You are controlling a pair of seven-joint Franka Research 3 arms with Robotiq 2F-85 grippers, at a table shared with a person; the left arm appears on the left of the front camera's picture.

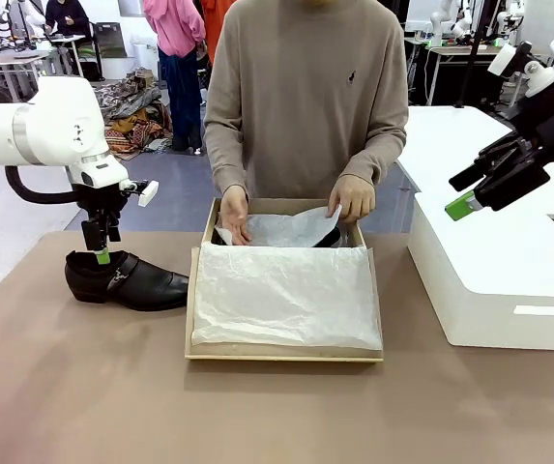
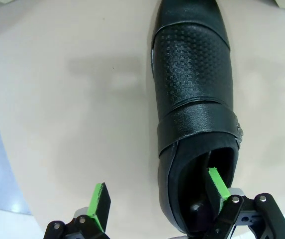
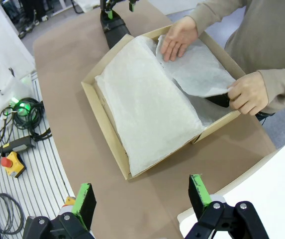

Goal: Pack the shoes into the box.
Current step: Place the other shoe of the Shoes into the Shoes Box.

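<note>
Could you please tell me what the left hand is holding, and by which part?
Nothing: the open left hand straddles the shoe at its collar, one finger inside, one outside.

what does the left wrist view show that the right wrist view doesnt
Left wrist view: a close look at the shoe on the table, with its textured upper, strap and opening. One of the open left fingers is inside the heel opening and the other is outside. Right wrist view: the box, its tissue paper, and the person's hands holding that paper. Both: the shoe and the tan table.
</note>
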